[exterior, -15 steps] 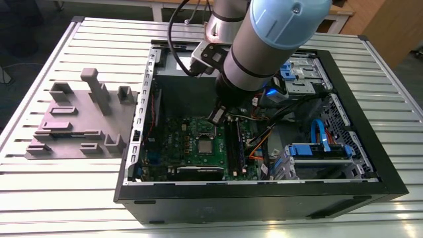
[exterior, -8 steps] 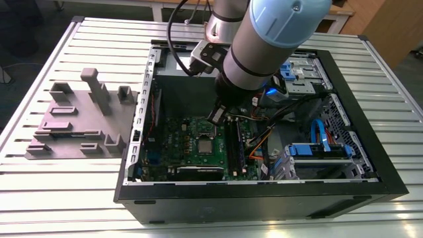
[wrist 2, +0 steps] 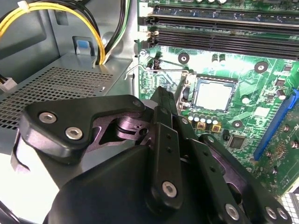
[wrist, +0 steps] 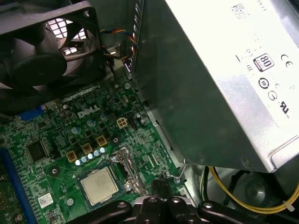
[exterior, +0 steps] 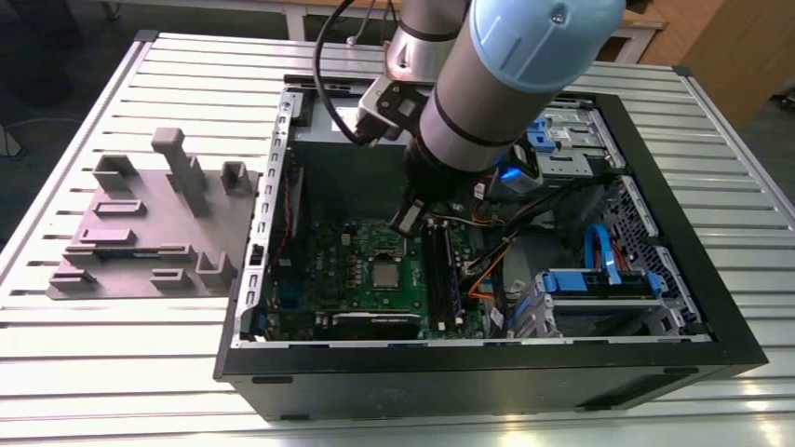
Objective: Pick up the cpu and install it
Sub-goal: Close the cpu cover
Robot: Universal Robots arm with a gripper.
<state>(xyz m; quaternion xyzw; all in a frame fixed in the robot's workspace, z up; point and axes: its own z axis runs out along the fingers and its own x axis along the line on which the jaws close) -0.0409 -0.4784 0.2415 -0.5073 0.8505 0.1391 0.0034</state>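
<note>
The cpu, a small square chip with a silver top, lies flat in the socket on the green motherboard inside the open computer case. In both wrist views the cpu sits within the socket frame. My gripper hangs just above the board beside the socket, fingers together with nothing between them. Its tip stands close to the thin metal socket lever, apart from the chip.
The big grey power supply box rises right beside the gripper, with yellow cables beside it. A black fan and memory slots border the socket. A grey fixture lies outside the case.
</note>
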